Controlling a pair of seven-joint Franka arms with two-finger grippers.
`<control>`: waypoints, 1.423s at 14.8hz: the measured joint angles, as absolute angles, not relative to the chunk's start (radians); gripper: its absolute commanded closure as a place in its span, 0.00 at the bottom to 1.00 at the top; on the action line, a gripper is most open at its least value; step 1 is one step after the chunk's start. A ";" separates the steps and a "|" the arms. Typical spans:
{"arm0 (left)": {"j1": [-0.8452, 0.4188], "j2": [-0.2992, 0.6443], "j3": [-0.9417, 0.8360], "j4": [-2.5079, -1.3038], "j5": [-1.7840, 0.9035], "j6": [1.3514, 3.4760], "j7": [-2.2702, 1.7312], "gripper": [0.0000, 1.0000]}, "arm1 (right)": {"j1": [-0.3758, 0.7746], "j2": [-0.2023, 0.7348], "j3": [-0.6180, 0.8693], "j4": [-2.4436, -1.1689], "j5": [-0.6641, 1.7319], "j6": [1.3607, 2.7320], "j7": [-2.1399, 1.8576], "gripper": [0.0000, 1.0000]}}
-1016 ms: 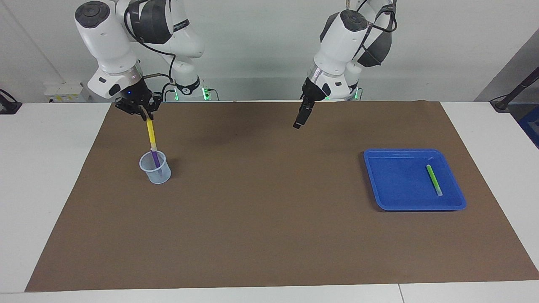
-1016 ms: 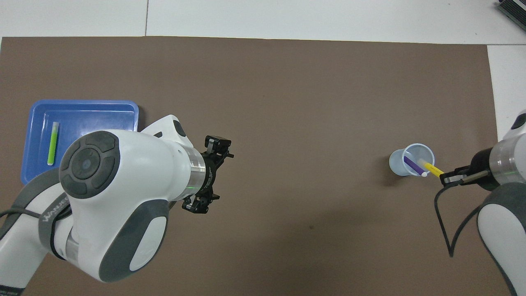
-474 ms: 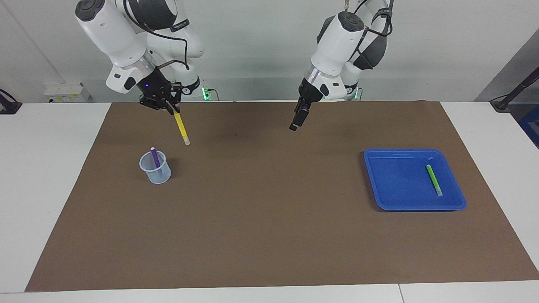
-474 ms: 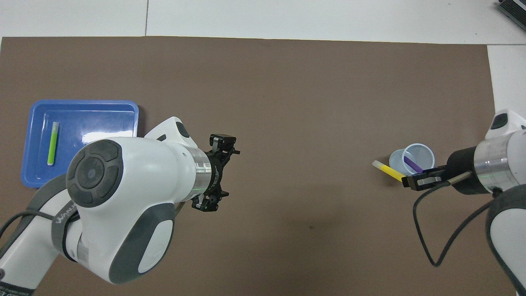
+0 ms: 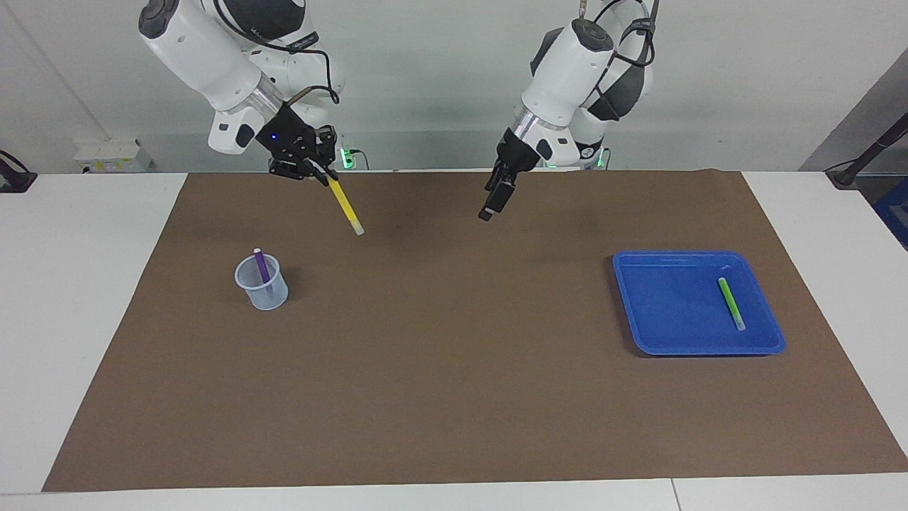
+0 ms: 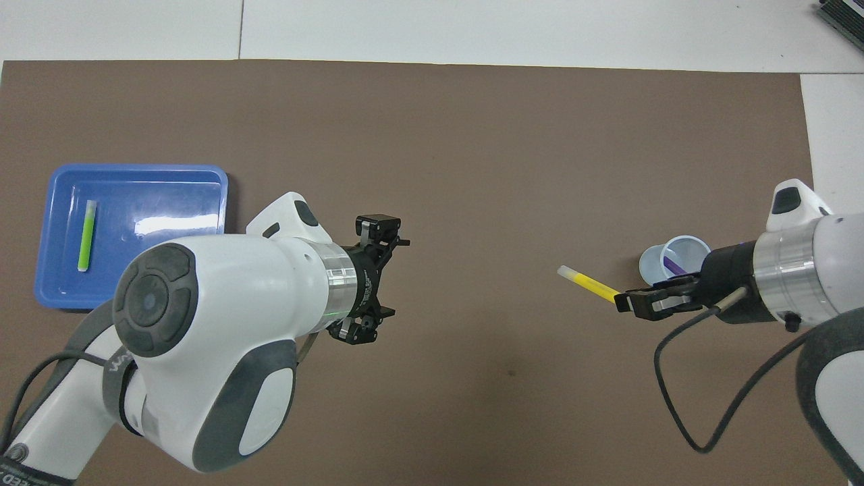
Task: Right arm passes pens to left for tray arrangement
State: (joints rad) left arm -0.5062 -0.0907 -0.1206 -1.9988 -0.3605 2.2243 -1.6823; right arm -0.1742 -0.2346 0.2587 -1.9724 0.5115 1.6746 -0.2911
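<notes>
- My right gripper (image 5: 320, 172) clenches one yellow pen (image 5: 346, 207), hanging below it.
- My left gripper (image 5: 494, 199) is released.
- One purple pen (image 5: 262, 267) in cup (image 5: 264, 292); one green pen (image 5: 731, 303) in tray (image 5: 656, 333).

I'm looking at two glossy white arms with dark grey panels on the joints. The right arm (image 5: 213, 53) has a silver ring just above its black open-frame gripper (image 5: 323, 175), a dark oval patch beside that ring, and a thin black cable looping away. The left arm (image 5: 567, 64) has a silver ring above its slim black gripper (image 5: 488, 210), and grey lettering on its shell.
</notes>
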 measured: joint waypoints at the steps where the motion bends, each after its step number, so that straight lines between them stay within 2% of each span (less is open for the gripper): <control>1: -0.522 -0.091 -0.121 -1.999 -0.361 2.239 -1.684 0.00 | -0.168 -0.235 0.259 -1.972 0.535 1.675 -0.309 1.00; 6: -0.607 -0.091 -0.121 -2.000 -0.414 2.303 -1.716 0.00 | -0.126 -0.236 0.259 -1.971 0.614 1.674 -0.378 1.00; 14: -0.766 -0.085 -0.124 -2.000 -0.416 2.520 -2.047 0.03 | -0.103 -0.237 0.260 -1.967 0.711 1.690 -0.442 1.00; 16: -0.775 -0.071 -0.124 -1.995 -0.404 2.557 -2.095 0.15 | -0.102 -0.237 0.260 -1.966 0.716 1.692 -0.443 1.00; 19: -0.778 -0.052 -0.126 -1.992 -0.384 2.559 -2.109 0.25 | -0.102 -0.237 0.260 -1.966 0.728 1.694 -0.446 1.00; 21: -0.778 -0.049 -0.126 -1.990 -0.376 2.560 -2.113 0.28 | -0.102 -0.237 0.260 -1.966 0.739 1.694 -0.450 1.00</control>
State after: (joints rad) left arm -0.7780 -0.0488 -0.1259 -1.9903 -0.3760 2.5595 -2.1129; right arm -0.1017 -0.2369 0.2597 -1.9656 0.7389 1.6940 -0.4497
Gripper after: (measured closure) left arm 0.198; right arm 0.824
